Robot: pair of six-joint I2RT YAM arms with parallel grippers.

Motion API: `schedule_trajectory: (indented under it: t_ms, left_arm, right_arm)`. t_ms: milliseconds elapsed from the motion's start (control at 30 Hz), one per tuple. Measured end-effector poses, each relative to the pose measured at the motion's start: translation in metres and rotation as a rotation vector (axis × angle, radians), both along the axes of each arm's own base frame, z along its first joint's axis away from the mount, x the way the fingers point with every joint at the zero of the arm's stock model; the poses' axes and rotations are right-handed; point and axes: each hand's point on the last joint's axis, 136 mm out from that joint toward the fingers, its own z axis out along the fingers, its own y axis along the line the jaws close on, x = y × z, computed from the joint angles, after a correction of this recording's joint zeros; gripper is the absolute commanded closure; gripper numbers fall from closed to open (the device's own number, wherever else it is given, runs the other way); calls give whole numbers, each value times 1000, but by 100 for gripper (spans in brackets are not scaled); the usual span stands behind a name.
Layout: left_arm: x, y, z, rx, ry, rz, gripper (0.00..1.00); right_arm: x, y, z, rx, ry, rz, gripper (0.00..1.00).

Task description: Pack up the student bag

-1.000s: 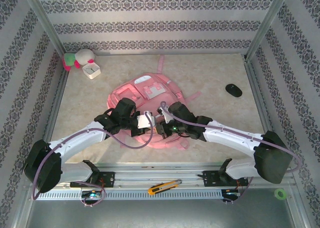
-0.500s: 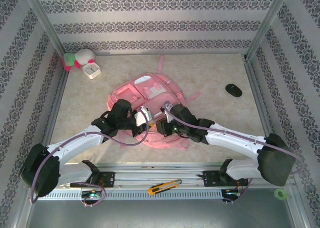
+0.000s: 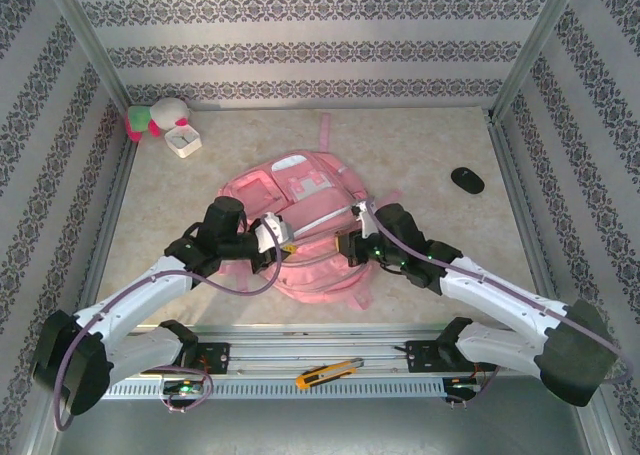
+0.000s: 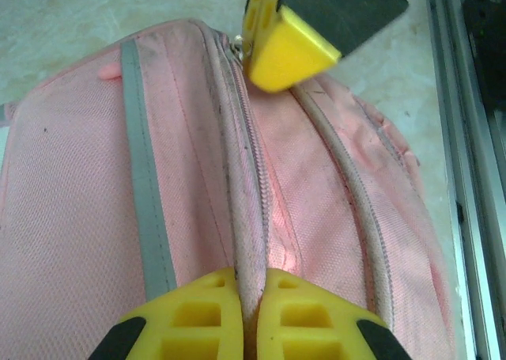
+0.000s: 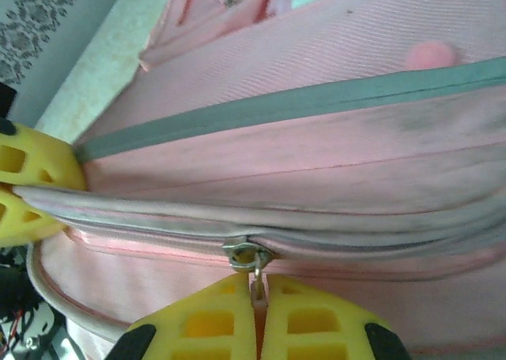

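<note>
From above, my left gripper [image 3: 266, 241] and right gripper [image 3: 350, 245] had spread apart, the bag [image 3: 300, 190] between them; left wrist: jaws shut on piping [image 4: 236, 178]; right wrist: jaws pinching zip pull [image 5: 251, 259], probably opening it

1. The student bag [image 3: 300, 190] blocks the desk [image 3: 440, 135] centre.
2. Bare desk runs along its left, right and far sides.
3. A plush toy [image 3: 160, 115] and white box [image 3: 184, 140] crowd the far-left corner; a black mouse [image 3: 467, 180] sits right.
</note>
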Motion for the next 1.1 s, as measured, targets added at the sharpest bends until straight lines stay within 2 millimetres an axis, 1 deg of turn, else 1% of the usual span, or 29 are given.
schedule_trajectory:
  t_ms: [67, 100, 133, 167, 267, 300, 367, 467, 533, 600, 667, 733, 900, 967, 1033, 1100]
  left_arm:
    - [-3, 2, -4, 16, 5, -11, 70]
    - [-4, 3, -5, 18, 15, -7, 63]
    - [-2, 4, -4, 15, 23, 8, 52]
    - [0, 6, -3, 9, 35, 35, 45]
    - [9, 14, 6, -36, 107, 176, 36]
    - [11, 17, 9, -55, 136, 229, 36]
    - [20, 29, 22, -124, 207, 401, 39]
    - [25, 55, 40, -251, 308, 658, 43]
    - [23, 74, 46, -341, 389, 824, 43]
    - [20, 89, 45, -413, 476, 958, 44]
    - [17, 100, 37, -461, 573, 1075, 47]
    - [16, 104, 25, -485, 659, 1155, 46]
    - [16, 102, -22, -437, 875, 1310, 43]
    - [14, 100, -34, -416, 928, 1340, 42]
    - [13, 99, -40, -412, 959, 1355, 41]
    - [13, 98, -41, -422, 972, 1362, 41]
  right_arm:
    - [-4, 2, -6, -9, 24, 28, 100]
    - [-5, 3, -9, -16, 34, 37, 100]
    - [-6, 3, -12, -25, 45, 41, 100]
    - [-6, 4, -16, -36, 56, 43, 100]
    - [-10, 9, -20, -52, 68, 65, 100]
    - [-10, 11, -20, -55, 67, 68, 100]
    - [-11, 14, -21, -64, 65, 71, 100]
    - [-10, 15, -25, -83, 70, 52, 100]
    - [-10, 15, -28, -94, 74, 40, 100]
    - [-10, 15, -30, -103, 74, 27, 100]
    - [-9, 15, -31, -110, 74, 9, 100]
    - [-7, 14, -32, -117, 84, -18, 100]
    - [-6, 14, -35, -128, 103, -55, 100]
    - [-5, 15, -35, -136, 117, -65, 100]
    - [-3, 16, -35, -144, 128, -70, 100]
    - [-2, 16, -34, -151, 136, -76, 100]
